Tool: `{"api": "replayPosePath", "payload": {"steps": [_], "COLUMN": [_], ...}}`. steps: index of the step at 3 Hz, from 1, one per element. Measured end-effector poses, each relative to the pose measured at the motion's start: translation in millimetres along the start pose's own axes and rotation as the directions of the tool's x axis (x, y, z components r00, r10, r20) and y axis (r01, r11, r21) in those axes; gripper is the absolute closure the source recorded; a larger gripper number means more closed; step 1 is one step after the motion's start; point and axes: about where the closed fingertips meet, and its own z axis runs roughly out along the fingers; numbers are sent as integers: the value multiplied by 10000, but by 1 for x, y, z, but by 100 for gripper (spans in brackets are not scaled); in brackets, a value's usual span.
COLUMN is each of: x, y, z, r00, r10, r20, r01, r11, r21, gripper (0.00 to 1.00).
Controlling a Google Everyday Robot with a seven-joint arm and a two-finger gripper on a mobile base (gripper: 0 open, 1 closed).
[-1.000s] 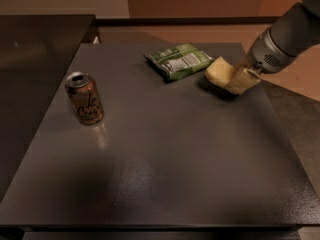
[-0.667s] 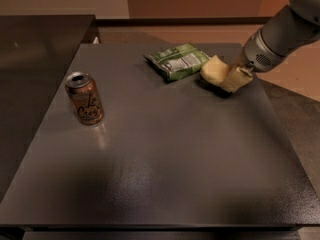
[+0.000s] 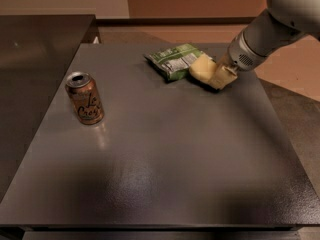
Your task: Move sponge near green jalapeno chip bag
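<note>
Sponge [image 3: 201,68] and chip bag [image 3: 174,60] sit together in the far right part of the table [image 3: 165,164] in the single camera view. The pale yellow sponge lies just right of the green bag, with its left end meeting or overlapping the bag's right edge. Whether the two touch or the sponge hangs slightly above the bag cannot be told, though a dark shadow shows under the sponge's near side. The gripper [image 3: 223,75] comes in from the right on the grey arm [image 3: 260,36]. Its cream jaws are opening at the sponge's right end, so the block sticks out leftward from them toward the bag. An orange-brown drink can [image 3: 85,98] stands upright on the left side of the table, well apart from both.

The sponge looks light and soft, so it should give under a squeeze rather than slip, and it is not likely to be damaged. Held by one end, its free end may droop or twist, and a hold across the thick middle would probably be steadier. The wavy edges offer uneven contact. The bag is thin crinkled foil and would likely slide if nudged, so the sponge is best set down without pushing against it. As things lie, the sponge is already beside the bag, and the gripper is letting it go.
</note>
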Motion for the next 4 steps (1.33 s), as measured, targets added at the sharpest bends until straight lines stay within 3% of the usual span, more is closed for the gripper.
{"api": "replayPosePath", "payload": {"steps": [2,3,4], "x": [-1,-1,-1], "y": [1,2,2], "z": [4,5,5], "r00": [10000,10000,10000], "r10": [-23,-34,-35], "r20": [-11,-18,-19], "r01": [23,34,34], "r11": [10000,10000,10000], "r21": [-61,-91,-92], "gripper": [13,0,0]}}
